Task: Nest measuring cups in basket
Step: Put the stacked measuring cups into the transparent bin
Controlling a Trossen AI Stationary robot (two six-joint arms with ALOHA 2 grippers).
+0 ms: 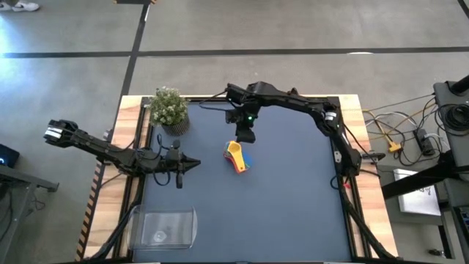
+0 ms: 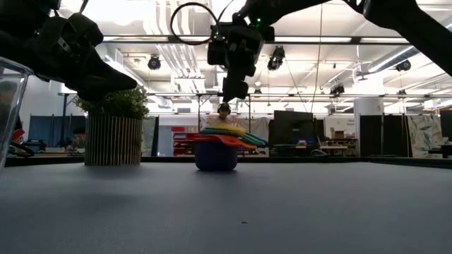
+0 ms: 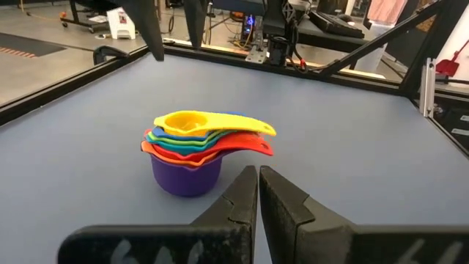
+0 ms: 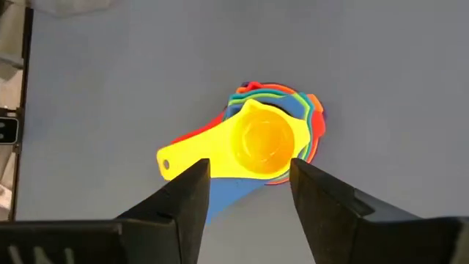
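Basket (image 1: 167, 226) sat at the near left corner of the table (image 1: 293, 205), clear plastic and well apart from everything else; its wall (image 2: 8, 106) showed at the left edge of the low view.

Up from there, the left gripper (image 1: 192, 163) hovered over the left side of the table, fingers (image 3: 282, 202) pinched together with nothing between them, pointing right toward the measuring cups (image 3: 192, 154) but stopping short of them.

Middle of the table now: the measuring cups (image 1: 239, 156) stood nested in one stack on the blue surface, purple at the bottom, orange, red, green and blue above, yellow on top, handles fanned out to one side. The stack (image 2: 220, 147) rested on the table, not in the basket.

Just above and a touch to the far side, the right gripper (image 1: 244, 133) hung over the stack (image 4: 267, 143), pointing down. Its fingers (image 4: 185, 205) stood partly open, holding nothing, the yellow cup showing in the gap between them. In the low view the right gripper (image 2: 234, 88) was clear of the top cup, not touching.

Farther back, a small potted plant (image 1: 170, 110) stood at the far left corner.
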